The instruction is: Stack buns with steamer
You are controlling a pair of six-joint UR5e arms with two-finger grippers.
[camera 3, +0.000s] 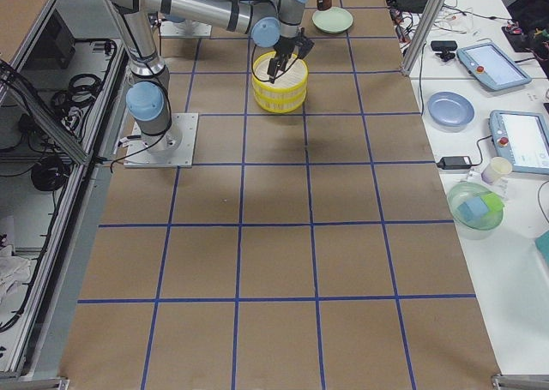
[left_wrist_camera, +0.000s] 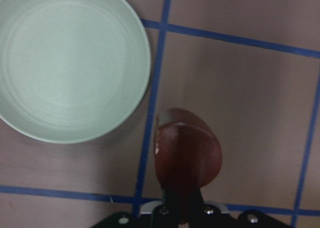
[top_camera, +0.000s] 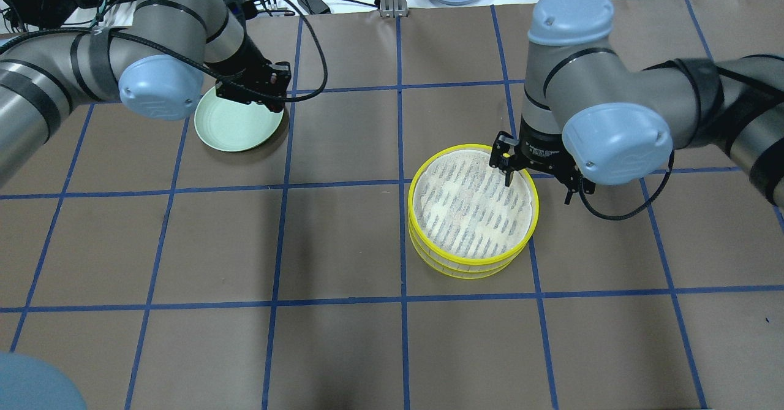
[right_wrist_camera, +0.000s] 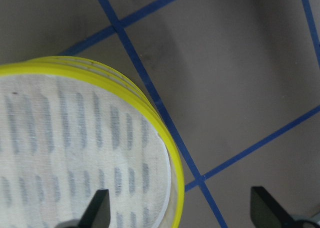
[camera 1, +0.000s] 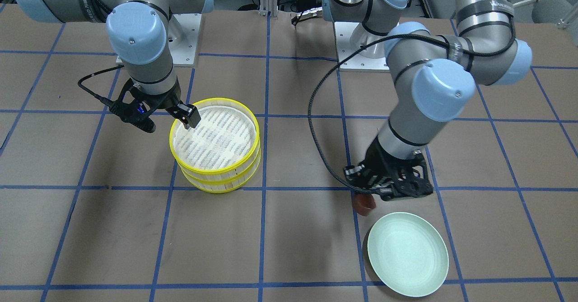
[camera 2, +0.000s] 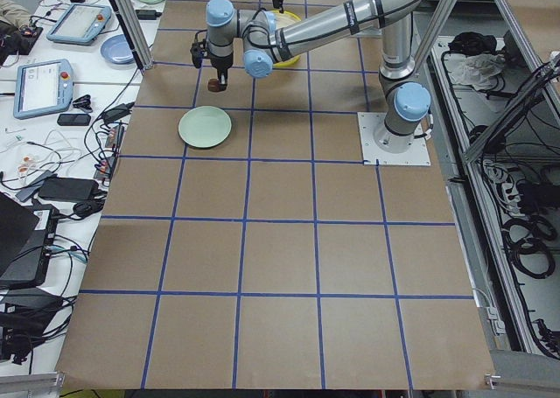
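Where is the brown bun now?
Left wrist view: the brown bun is held in the jaws of the left gripper, just beside the mint-green plate, not on it.

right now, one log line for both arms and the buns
left gripper: shut on brown bun, beside plate | right gripper: open, astride top tray rim | steamer: two trays stacked | white bun: not seen

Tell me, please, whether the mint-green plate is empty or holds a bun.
Empty. The left wrist view shows the plate bare inside; the brown bun hangs beside it over the table, clamped in the left gripper.
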